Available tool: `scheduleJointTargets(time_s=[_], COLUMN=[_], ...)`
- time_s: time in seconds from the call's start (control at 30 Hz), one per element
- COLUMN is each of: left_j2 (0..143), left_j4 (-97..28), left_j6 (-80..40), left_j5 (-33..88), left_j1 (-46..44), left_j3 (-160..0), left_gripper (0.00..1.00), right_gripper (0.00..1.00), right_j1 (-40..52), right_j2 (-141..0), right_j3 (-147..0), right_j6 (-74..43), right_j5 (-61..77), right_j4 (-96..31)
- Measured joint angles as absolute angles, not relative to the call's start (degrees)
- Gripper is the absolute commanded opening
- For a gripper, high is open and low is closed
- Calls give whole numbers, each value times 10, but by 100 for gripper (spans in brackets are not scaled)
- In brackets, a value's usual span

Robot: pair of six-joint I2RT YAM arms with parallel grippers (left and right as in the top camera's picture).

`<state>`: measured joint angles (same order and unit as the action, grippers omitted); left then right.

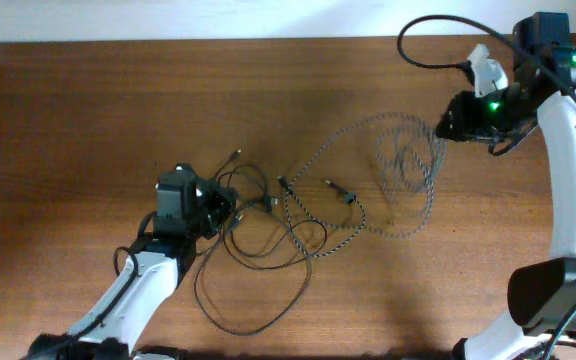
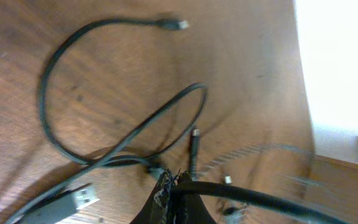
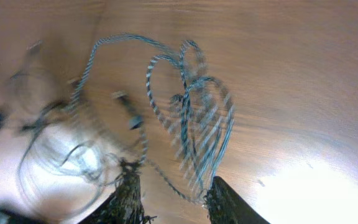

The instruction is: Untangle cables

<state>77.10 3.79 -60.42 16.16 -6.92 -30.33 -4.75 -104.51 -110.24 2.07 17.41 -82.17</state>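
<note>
The plain black cable [image 1: 264,254] lies in loose loops at the centre-left of the table. My left gripper [image 1: 215,206] sits at its left edge. In the left wrist view its fingertips [image 2: 173,180] are pressed together on a strand of the black cable [image 2: 42,106]. The braided speckled cable [image 1: 388,117] runs from the tangle to a bunch of loops on the right. My right gripper [image 1: 450,126] hovers at their upper right. In the right wrist view it [image 3: 174,183] is open, with the blurred braided loops [image 3: 104,40] hanging between and in front of its fingers.
A USB plug [image 2: 73,200] and a small plug [image 2: 180,24] of the black cable lie on the wooden table [image 1: 88,120]. Two small plug ends [image 1: 346,192] lie between the two cables. The table's far edge meets a white wall [image 2: 340,62].
</note>
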Motion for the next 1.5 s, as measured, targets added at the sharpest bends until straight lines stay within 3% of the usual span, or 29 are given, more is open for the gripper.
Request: scheduleJointTargets(time_s=[0.07, 0.13, 0.2, 0.33, 0.4, 0.43, 0.47, 0.53, 0.7, 0.73, 0.87, 1.0, 1.13, 1.17, 1.23, 1.27, 1.37, 1.43, 1.5], left_j2=[668, 464, 298, 232, 233, 231, 231, 231, 232, 232, 232, 232, 230, 230, 231, 231, 231, 231, 231], left_j4=[41, 116, 101, 138, 209, 205, 200, 200, 258, 258, 259, 193, 10, -31, -142, -201, -290, -330, -374], left_j6=[-576, -500, -462, -450, -448, -448, -448, -450, -530, -540, -554, -556, -560, -561, -566, -565, -566, -566, -566], left_j5=[172, 174, 118, -31, -117, -168, -246, -281, -210, -202, -186, -177, -169, -169, -162, -152, -143, -123, -107], left_j1=[-52, -39, -38, -37, -37, -37, -37, -37, -37, -37, -37, -37, -37, -37, -37, -37, -37, -37, -37], left_j3=[-303, -308, -324, -321, -316, -316, -316, -316, -316, -316, -316, -320, -328, -330, -328, -327, -327, -327, -326], left_gripper=[0, 0, 0, 0, 0, 0, 0, 0, 0, 0, 0, 0, 19, 30, 64, 99, 99, 99, 99], right_gripper=[99, 99, 99, 99, 99, 99, 92, 74, 65, 57, 4, 4, 4, 4, 4, 4, 4, 4, 4], right_j1=[-48, -48, -48, 48, 105, 145, 167, 210, 368, 382, 388, 353, 307, 305, 302, 291, 182, -24, -223], right_j2=[-1045, -1045, -1045, -1052, -1053, -1053, -1053, -1053, -1055, -1055, -1075, -1080, -1069, -1068, -1060, -1054, -1035, -1019, -1015], right_j3=[-1102, -1102, -1102, -1052, -1021, -1014, -1009, -1001, -942, -929, -905, -911, -1047, -1103, -1231, -1311, -1380, -1380, -1381], right_j6=[-63, -87, -91, -83, 54, 199, 287, 375, 416, 416, 415, 367, 316, 315, 315, 315, 224, 71, -73], right_j5=[81, 91, 167, 232, 320, 407, 459, 498, 433, 422, 364, 287, 257, 235, 141, 60, -178, -310, -218], right_j4=[-820, -807, -806, -796, -797, -796, -796, -741, -537, -509, -491, -496, -573, -588, -616, -619, -610, -614, -653])
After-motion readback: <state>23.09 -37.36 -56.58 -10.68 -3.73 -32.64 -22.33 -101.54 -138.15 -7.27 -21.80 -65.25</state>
